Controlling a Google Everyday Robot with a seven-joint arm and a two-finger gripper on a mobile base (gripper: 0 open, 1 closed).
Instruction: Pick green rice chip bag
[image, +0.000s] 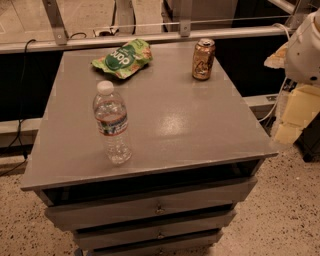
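My gripper (296, 114) hangs beside the desk's (200, 125) right edge, open; the bag (123, 57) lies far left, untouched; approach step, I judge; next needs a reach across, left of the can (203, 59).

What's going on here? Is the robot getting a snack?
Sort of! The robot is meant to pick up the green rice chip bag, but it has not reached it yet. The bag lies flat at the far left of the gray table, with nothing touching it. A water bottle stands near the front left, and a drink can stands at the far right. The robot's gripper is off the table's right side, away from the bag.
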